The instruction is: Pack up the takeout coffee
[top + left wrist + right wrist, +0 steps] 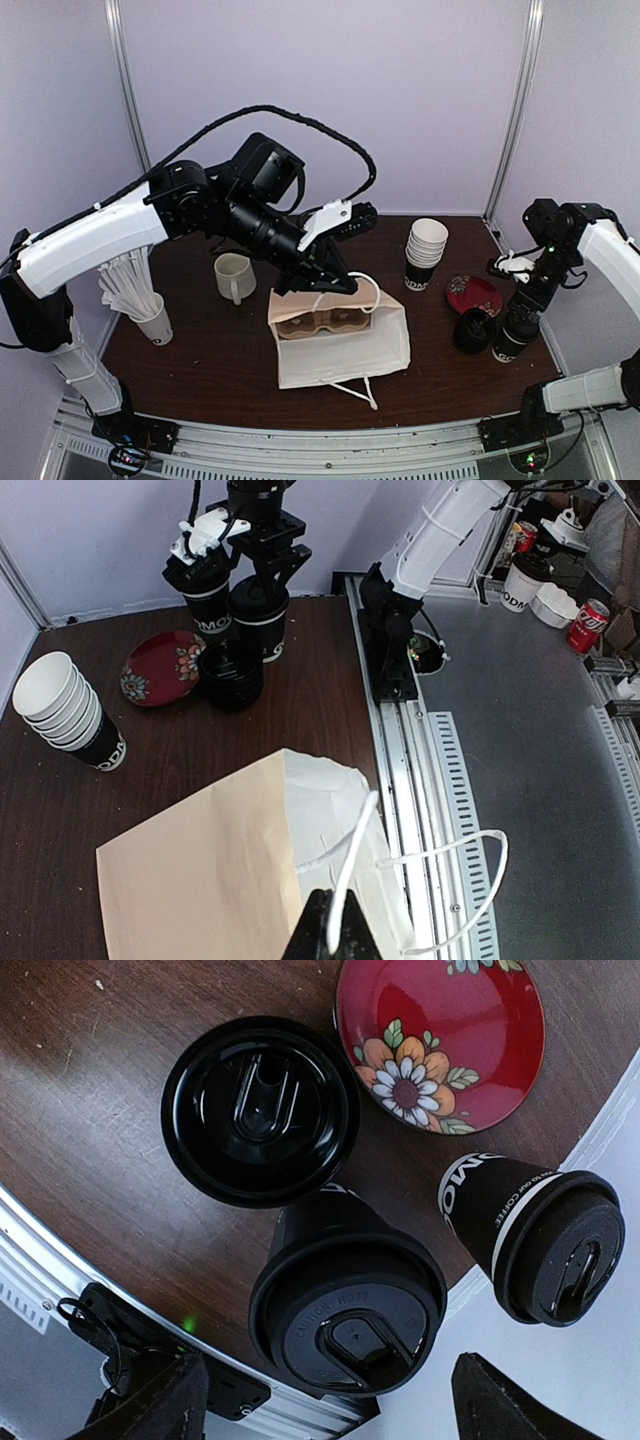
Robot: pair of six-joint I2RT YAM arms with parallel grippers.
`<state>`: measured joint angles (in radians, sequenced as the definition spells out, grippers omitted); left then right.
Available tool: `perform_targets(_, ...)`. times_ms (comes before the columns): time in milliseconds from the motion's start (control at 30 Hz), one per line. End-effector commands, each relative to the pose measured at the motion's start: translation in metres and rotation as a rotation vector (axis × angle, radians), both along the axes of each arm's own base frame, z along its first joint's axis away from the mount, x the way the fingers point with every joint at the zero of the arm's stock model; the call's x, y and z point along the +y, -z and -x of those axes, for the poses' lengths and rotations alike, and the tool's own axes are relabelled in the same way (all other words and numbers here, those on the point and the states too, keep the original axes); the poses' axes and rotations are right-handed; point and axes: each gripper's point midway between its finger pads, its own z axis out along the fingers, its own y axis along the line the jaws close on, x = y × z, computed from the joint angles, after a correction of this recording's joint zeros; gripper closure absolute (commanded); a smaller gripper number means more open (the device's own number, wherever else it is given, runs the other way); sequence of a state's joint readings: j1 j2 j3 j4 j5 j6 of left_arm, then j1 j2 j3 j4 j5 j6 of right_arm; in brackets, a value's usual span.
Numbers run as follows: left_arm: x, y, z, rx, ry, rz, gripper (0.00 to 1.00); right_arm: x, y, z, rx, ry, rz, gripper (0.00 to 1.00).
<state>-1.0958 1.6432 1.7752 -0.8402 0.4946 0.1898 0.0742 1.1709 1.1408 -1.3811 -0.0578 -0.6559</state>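
A dark wooden table (200, 365) seen from above, with two robot arms bolted at its near edge. A pale paper bag (345, 355) sits at the middle with its mouth open upward. A cardboard carrier (322, 322) with two round holes shows inside it. The left gripper (322, 280) reaches over from the left and is pinched together on the bag's white cord handle (353, 850), holding the mouth up.

Well apart from the bag, at the table's right edge, the right gripper (330, 1365) hangs pointing straight down. Its fingers are spread wide and grip nothing. Directly beneath it, centred between the two fingers, stands a black lidded cup (345, 1300). It is upright, lid up, with its long axis vertical and in line with the gripper's downward reach. A second cup (545, 1240), also upright and lidded, with white lettering on its side, stands just beside it, closer to the table edge. A black lid stack (260, 1110) and a red flowered plate (440, 1040) lie near, on the bag's side of the cups.

The right arm is by far the nearer to the cups, and the left is taken up with the bag. The coming move looks like a straight drop, closing on the cup's wall below the lid. The second cup stands close enough that the outer finger might bump it.
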Motion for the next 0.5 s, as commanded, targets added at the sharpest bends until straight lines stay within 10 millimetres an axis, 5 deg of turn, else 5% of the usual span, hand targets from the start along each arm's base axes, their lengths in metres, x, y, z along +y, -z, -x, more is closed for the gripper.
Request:
perform_targets(0, 0.003, -0.022, 0.004, -0.031, 0.022, 0.054, 1.00, -0.012, 0.005, 0.011, 0.040, 0.001, 0.049, 0.12)
perform_targets(467, 0.003, -0.016, 0.000, -0.040, 0.011, 0.039, 1.00, -0.013, 0.025, 0.009, 0.105, 0.006, 0.012, 0.14)
